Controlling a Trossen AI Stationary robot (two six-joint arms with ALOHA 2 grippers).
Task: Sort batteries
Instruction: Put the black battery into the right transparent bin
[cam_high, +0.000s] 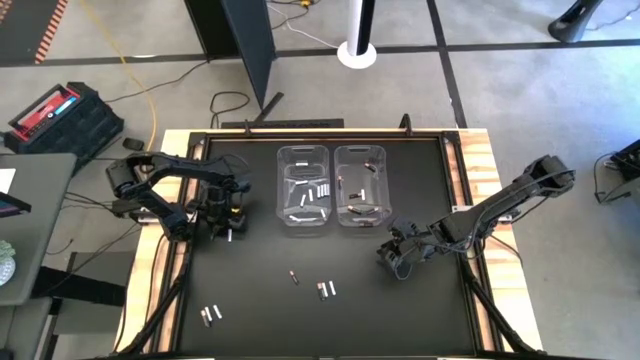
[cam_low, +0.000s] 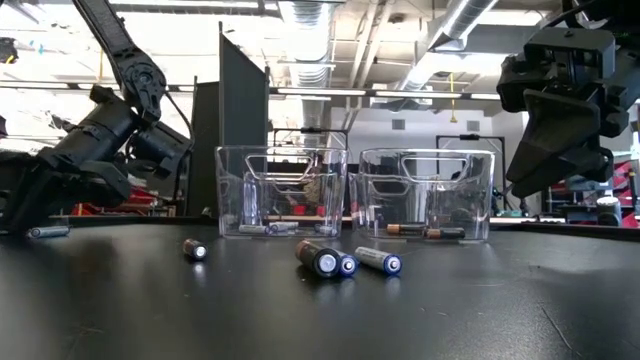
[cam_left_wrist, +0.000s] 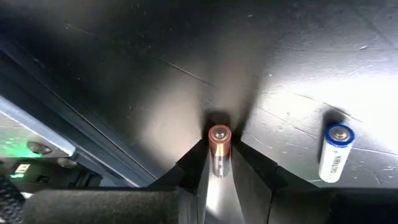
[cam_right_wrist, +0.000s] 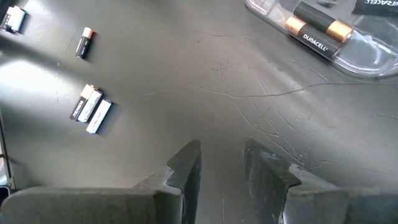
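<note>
My left gripper (cam_high: 222, 228) is low at the table's left side, shut on a dark battery with a copper end (cam_left_wrist: 219, 138). A silvery-white battery (cam_left_wrist: 336, 152) lies on the mat right beside it. My right gripper (cam_high: 398, 258) hangs open above bare mat (cam_right_wrist: 222, 158), near the right clear bin (cam_high: 360, 186). Loose batteries lie on their sides at the near middle (cam_high: 326, 289), (cam_high: 293, 277) and near left (cam_high: 210, 315). The left bin (cam_high: 303, 187) holds silvery-white cells, the right bin dark copper-ended ones (cam_right_wrist: 314, 28). My left gripper pinches the dark battery between its two fingertips (cam_left_wrist: 245, 163). The fingers lie along the battery, and its copper end (cam_left_wrist: 219, 134) sticks out past them toward the wrist camera. They come slanting down from above. Whether the battery touches the mat, I cannot tell.
The two clear bins stand side by side at the far middle of the black mat (cam_low: 283, 190), (cam_low: 428, 192). A raised dark rim (cam_high: 450, 180) frames the mat. Bare mat lies between the two arms and in front of the bins.
</note>
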